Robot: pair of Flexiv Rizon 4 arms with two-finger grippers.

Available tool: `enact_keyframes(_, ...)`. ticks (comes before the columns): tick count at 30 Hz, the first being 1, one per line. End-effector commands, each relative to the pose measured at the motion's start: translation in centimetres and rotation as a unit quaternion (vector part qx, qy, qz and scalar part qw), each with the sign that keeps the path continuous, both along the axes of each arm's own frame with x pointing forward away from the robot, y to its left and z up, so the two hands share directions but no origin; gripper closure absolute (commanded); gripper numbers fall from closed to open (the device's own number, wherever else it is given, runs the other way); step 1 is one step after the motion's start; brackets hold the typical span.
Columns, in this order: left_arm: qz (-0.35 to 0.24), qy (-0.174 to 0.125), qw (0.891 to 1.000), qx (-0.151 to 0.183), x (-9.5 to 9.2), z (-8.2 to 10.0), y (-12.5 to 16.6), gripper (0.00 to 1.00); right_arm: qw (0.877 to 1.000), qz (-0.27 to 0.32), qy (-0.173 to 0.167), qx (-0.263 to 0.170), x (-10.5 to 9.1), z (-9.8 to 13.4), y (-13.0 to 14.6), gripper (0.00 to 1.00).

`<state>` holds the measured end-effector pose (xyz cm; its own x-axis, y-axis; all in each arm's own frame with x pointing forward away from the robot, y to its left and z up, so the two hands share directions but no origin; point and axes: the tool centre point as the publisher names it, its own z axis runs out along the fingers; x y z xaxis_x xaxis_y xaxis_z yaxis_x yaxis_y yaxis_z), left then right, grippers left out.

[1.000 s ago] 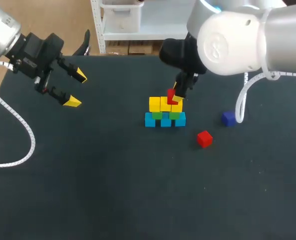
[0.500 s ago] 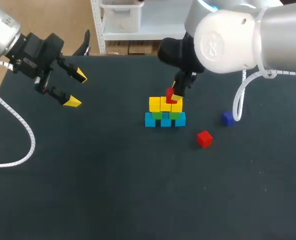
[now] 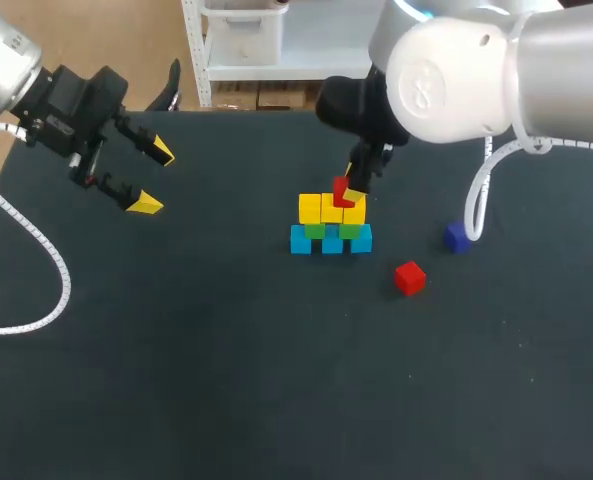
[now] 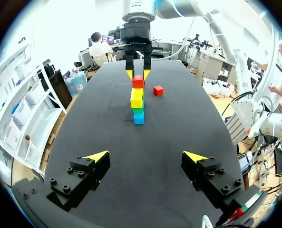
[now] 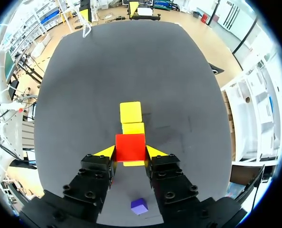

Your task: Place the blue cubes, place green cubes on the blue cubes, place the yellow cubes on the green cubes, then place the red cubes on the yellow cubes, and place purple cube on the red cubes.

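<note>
Right hand (image 4: 138, 74) around red cube (image 4: 138, 82)

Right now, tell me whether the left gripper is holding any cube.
No, the left gripper stands open with nothing between its fingers, well short of the cube stack.

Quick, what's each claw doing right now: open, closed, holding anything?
Left claw: open, holding nothing.
Right claw: shut on a red cube, over the yellow cubes.
</note>
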<state>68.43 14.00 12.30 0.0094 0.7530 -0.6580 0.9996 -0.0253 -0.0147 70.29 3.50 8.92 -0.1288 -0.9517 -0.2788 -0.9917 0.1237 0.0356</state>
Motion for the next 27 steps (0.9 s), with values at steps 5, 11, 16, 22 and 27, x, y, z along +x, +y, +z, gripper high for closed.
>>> enact_keyframes(5, -0.001, -0.001, 1.000, -0.001, -0.02, -0.05, 0.13, 0.00, 1.000, 0.001, 0.003, 0.000, 0.24, -0.10, 0.11, 1.00)
enact_keyframes(11, -0.001, -0.001, 1.000, -0.001, -0.02, -0.05, 0.13, 0.00, 1.000, 0.002, 0.004, -0.001, 0.28, -0.14, 0.17, 1.00)
enact_keyframes(16, -0.001, -0.001, 1.000, -0.001, -0.02, -0.05, 0.13, 0.00, 1.000, 0.001, 0.004, -0.001, 0.30, -0.16, 0.20, 1.00)
enact_keyframes(22, -0.001, -0.001, 1.000, -0.001, -0.02, -0.05, 0.13, 0.00, 1.000, 0.000, 0.005, 0.000, 0.32, -0.18, 0.22, 1.00)
enact_keyframes(27, -0.001, -0.001, 1.000, -0.001, -0.02, -0.05, 0.13, 0.00, 1.000, -0.001, 0.006, 0.000, 0.34, -0.20, 0.18, 1.00)
